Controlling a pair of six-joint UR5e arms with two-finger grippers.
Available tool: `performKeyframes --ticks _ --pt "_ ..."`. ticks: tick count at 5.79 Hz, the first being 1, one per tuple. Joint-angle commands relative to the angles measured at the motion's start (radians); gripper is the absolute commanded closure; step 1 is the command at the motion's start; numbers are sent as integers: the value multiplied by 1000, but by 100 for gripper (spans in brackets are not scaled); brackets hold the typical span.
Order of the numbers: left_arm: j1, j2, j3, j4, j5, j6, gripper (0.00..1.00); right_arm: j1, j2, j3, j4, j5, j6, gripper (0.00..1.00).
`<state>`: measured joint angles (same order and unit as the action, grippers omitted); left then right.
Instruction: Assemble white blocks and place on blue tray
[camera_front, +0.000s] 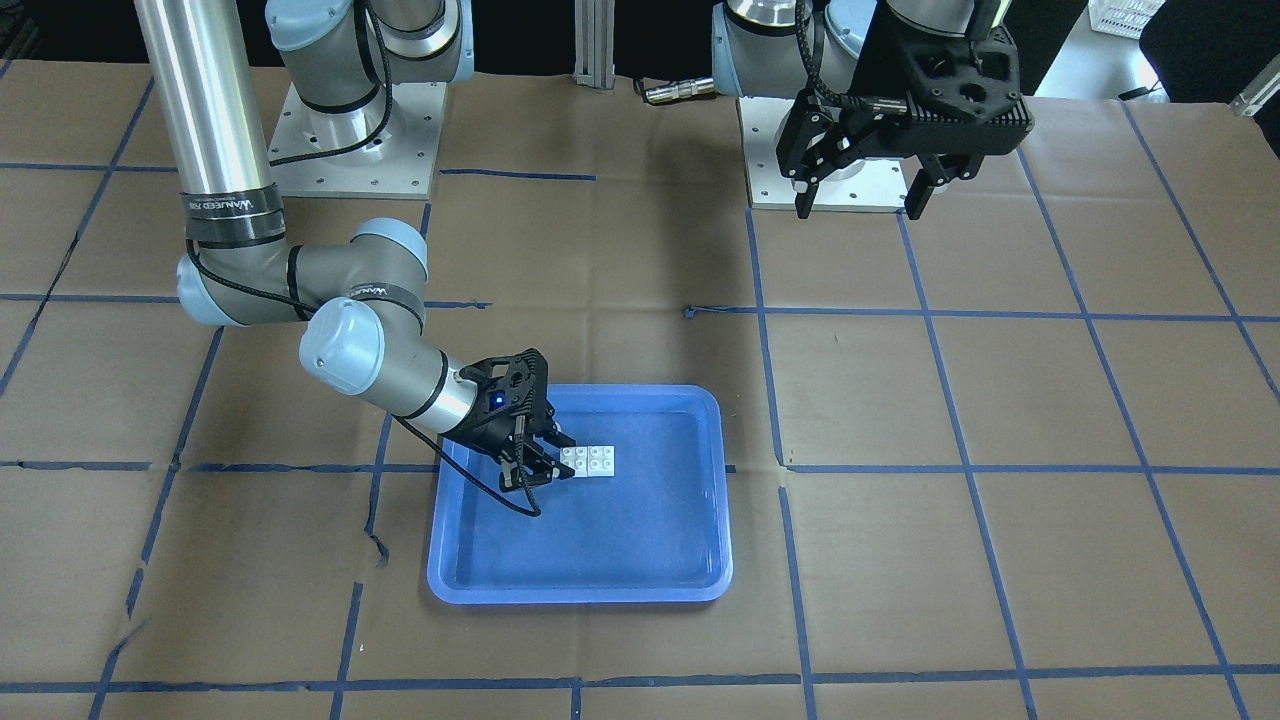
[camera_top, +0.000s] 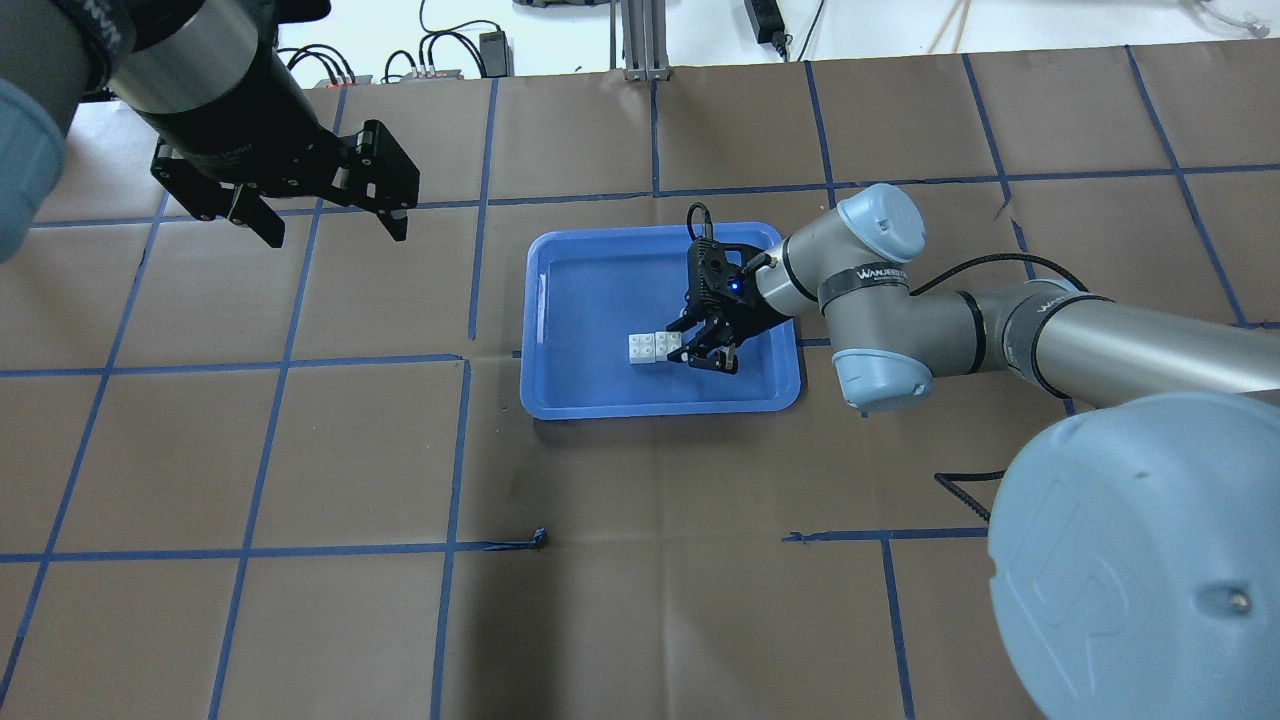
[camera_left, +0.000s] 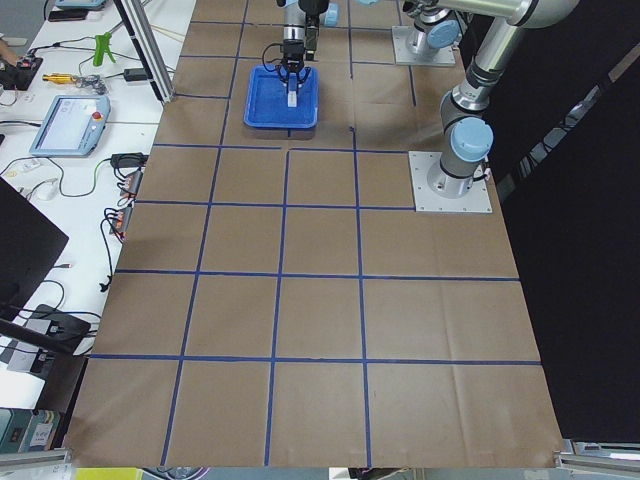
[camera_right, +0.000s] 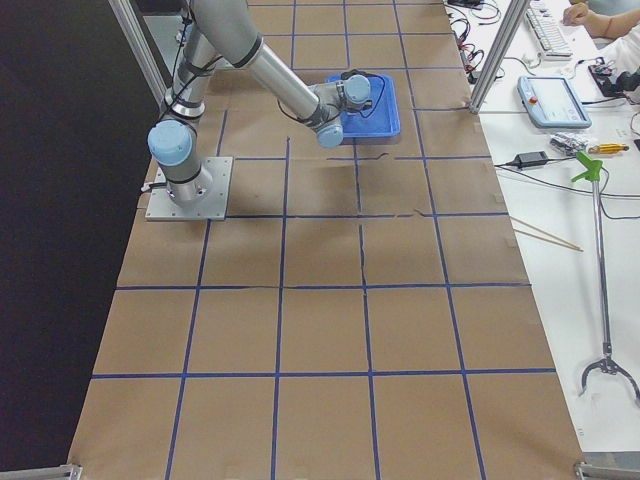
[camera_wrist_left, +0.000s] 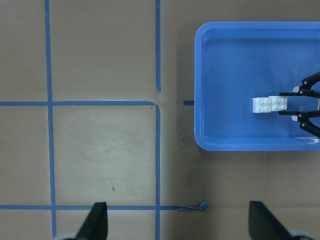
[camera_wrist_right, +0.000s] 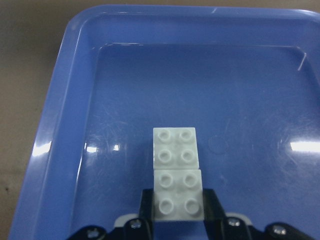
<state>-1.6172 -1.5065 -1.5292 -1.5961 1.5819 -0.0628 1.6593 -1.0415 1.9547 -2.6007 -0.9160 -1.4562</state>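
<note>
Two small white blocks (camera_front: 588, 461) lie side by side, touching, on the floor of the blue tray (camera_front: 620, 540). Each shows four studs. They also show in the overhead view (camera_top: 655, 347), the left wrist view (camera_wrist_left: 270, 104) and the right wrist view (camera_wrist_right: 176, 175). My right gripper (camera_front: 560, 460) reaches low into the tray, and its fingers (camera_wrist_right: 147, 207) press both sides of the nearer block. My left gripper (camera_top: 325, 225) hangs open and empty, high above the table and far from the tray (camera_top: 590, 300).
Brown paper with a blue tape grid covers the table (camera_top: 300, 450). The two arm bases (camera_front: 355, 150) stand on metal plates at the robot's edge. A bench with tools and a tablet (camera_left: 70, 120) runs along the far side.
</note>
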Motion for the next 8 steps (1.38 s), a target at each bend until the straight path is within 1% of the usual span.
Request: performKeyframes --ticks 1,2,3,4,6,7,8 --pt "9 2 9 -4 1 9 1 1 0 3 -2 0 26 64" --pt "29 0 0 1 -8 12 1 2 0 3 -2 0 27 64" --pt "33 2 1 5 -5 12 1 1 0 1 -1 2 30 61" --pt "37 9 -6 7 -2 12 1 1 0 1 1 3 30 47" --pt "37 15 -11 10 6 12 1 2 1 0 1 5 49 24" --pt "37 15 -11 10 6 12 1 1 0 -2 1 5 53 4" --pt "40 15 -11 12 6 11 1 1 -6 -5 1 -4 100 1"
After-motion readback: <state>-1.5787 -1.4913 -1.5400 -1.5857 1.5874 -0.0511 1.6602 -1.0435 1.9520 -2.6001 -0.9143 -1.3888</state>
